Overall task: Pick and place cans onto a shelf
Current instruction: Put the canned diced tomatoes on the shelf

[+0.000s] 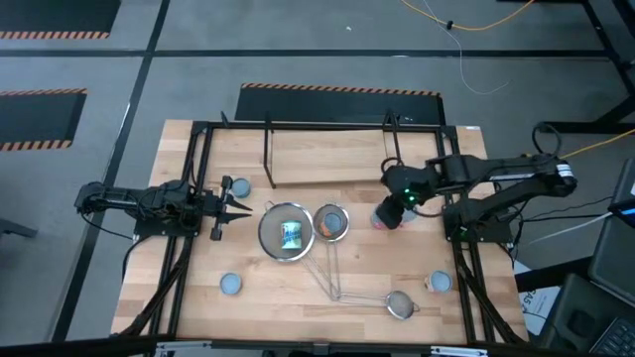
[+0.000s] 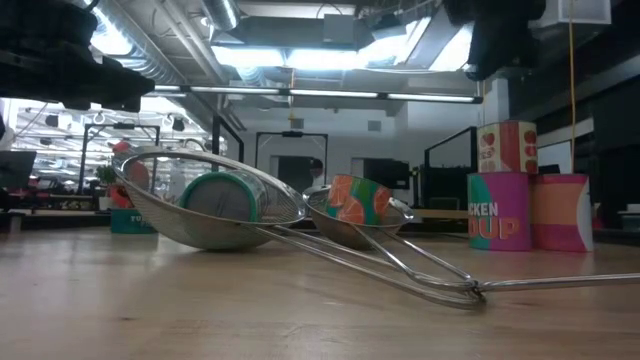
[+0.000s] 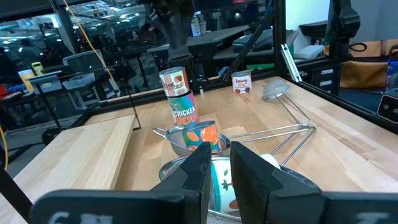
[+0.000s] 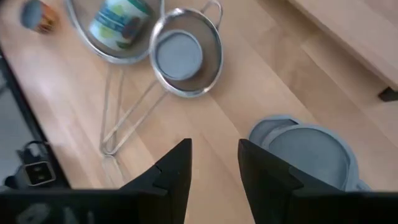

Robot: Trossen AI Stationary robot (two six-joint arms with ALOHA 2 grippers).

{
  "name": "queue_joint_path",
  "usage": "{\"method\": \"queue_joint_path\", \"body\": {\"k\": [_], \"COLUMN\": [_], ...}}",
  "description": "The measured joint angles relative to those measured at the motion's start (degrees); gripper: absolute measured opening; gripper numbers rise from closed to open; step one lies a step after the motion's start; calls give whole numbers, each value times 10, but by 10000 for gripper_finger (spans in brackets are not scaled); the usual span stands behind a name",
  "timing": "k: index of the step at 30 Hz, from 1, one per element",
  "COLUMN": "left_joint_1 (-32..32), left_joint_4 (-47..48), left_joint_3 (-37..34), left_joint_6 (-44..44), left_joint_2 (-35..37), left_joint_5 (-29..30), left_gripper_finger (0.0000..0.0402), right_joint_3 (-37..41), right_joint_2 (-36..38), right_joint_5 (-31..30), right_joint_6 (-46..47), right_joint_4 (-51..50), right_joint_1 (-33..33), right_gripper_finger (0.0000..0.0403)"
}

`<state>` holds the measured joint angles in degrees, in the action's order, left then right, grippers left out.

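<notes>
Two upright cans stand nearest the table's front edge, one on the left and one on the right, with a small strainer between them, closer to the right one. Farther in, a large strainer holds a green-labelled can on its side. Touching it, a middle strainer holds an orange-labelled can. The left gripper hovers just left of the large strainer, its fingers a narrow gap apart and empty. The right gripper hangs above the stacked cans right of the strainers, fingers spread, holding nothing. Behind the left gripper stands another can. Farthest back, the shelf carries no cans.
</notes>
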<state>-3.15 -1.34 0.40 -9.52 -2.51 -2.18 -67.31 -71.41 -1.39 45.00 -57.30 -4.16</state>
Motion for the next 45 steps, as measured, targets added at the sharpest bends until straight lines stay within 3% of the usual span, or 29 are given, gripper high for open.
{"method": "queue_joint_path", "body": {"k": [19,45], "left_joint_1": [0,0], "left_joint_4": [0,0], "left_joint_3": [0,0], "left_joint_6": [1,1], "left_joint_2": [0,0], "left_joint_5": [0,0], "left_gripper_finger": [54,54], "right_joint_3": [0,0], "right_joint_2": [-66,-95], "right_joint_5": [-19,-35], "right_joint_6": [-2,-4], "right_joint_4": [-38,-48], "right_joint_1": [0,0], "right_gripper_finger": [135,135]}}
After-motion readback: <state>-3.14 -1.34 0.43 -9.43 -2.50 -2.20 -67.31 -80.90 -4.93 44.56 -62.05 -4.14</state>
